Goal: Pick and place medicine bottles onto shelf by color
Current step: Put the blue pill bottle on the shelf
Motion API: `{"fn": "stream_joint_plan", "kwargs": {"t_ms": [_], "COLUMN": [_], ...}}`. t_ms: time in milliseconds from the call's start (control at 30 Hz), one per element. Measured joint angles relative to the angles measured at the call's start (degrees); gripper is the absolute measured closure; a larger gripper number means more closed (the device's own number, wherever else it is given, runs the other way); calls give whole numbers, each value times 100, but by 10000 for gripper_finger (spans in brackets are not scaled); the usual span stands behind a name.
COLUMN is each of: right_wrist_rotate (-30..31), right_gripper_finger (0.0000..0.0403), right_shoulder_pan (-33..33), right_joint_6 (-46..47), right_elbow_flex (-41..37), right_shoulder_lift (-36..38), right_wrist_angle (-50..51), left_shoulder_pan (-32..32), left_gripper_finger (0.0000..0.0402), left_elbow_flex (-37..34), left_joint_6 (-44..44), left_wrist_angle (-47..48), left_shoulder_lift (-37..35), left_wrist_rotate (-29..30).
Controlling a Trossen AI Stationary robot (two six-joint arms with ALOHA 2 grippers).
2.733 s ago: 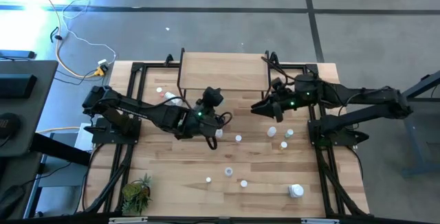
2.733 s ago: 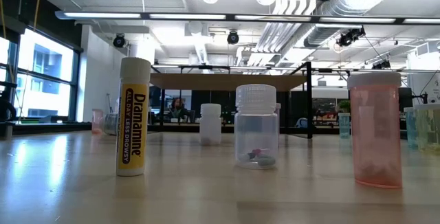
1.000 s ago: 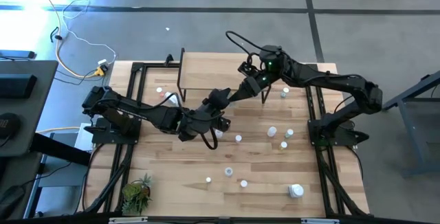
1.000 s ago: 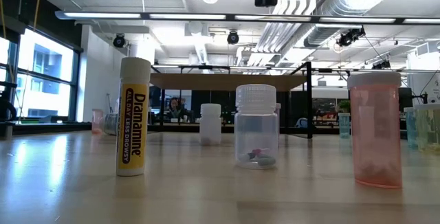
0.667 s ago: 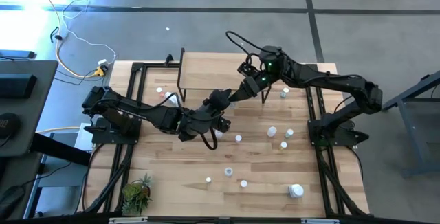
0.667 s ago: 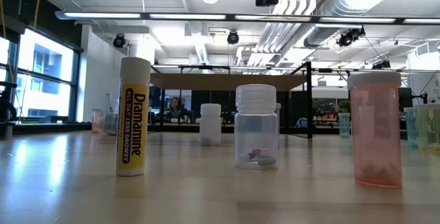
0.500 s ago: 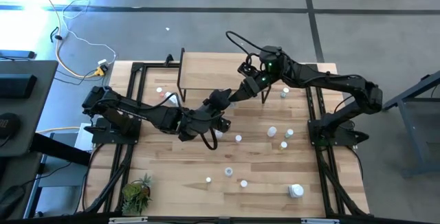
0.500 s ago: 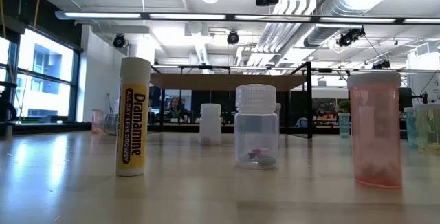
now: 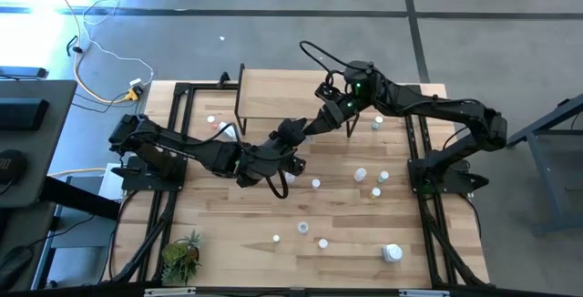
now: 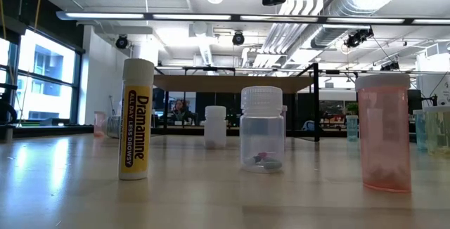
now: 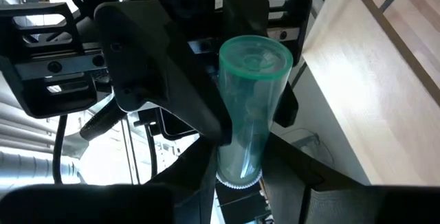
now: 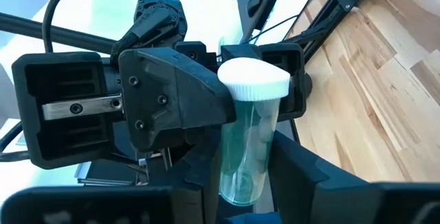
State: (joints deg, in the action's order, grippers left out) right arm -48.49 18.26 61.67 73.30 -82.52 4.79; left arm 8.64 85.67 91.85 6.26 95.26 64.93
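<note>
Since a few seconds ago my right claw has gone from part open to clamped; both arms have shifted too. It now pinches one end of a green-tinted bottle. My left claw is pressed onto the other end of that bottle, so both claws grip it at once, nose to nose. The end toward the left claw is green, the end toward the right is white.

The bottle sits between the two claws, above the table and just in front of the shelf, at its near edge and not on the board.

Further out, loose bottles are scattered on the right half: one white-capped, a larger white one near the front edge. A potted plant sits at the front left corner.
</note>
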Motion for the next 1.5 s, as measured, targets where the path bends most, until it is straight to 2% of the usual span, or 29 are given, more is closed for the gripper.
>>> {"fn": "stream_joint_plan", "kwargs": {"t_ms": [333, 733, 900, 1100, 1400, 1500], "right_wrist_rotate": [-22, 22, 52, 48, 235, 484], "right_gripper_finger": [316, 317, 317, 317, 317, 317], "right_shoulder_pan": [0, 64, 225, 488, 986, 1144], "right_joint_6": [-2, -21, -66, -312, -1191, -1577], "right_elbow_flex": [0, 0, 0, -2, -3, -4], "right_shoulder_lift": [1, -1, -2, -2, -2, -2], "right_wrist_angle": [12, 32, 29, 32, 29, 28], "left_shoulder_pan": [0, 10, 15, 15, -87, -174], "left_gripper_finger": [305, 220, 200, 196, 199, 201], "left_elbow_flex": [0, 0, 0, 2, 2, 7], "left_joint_6": [-181, -791, -1162, -1939, -3841, -4515], "left_wrist_angle": [0, -37, -35, -31, -17, -13], "left_shoulder_lift": [0, 0, 0, 0, -21, -140], "left_wrist_rotate": [-40, -7, 350, 978, 2209, 2327]}}
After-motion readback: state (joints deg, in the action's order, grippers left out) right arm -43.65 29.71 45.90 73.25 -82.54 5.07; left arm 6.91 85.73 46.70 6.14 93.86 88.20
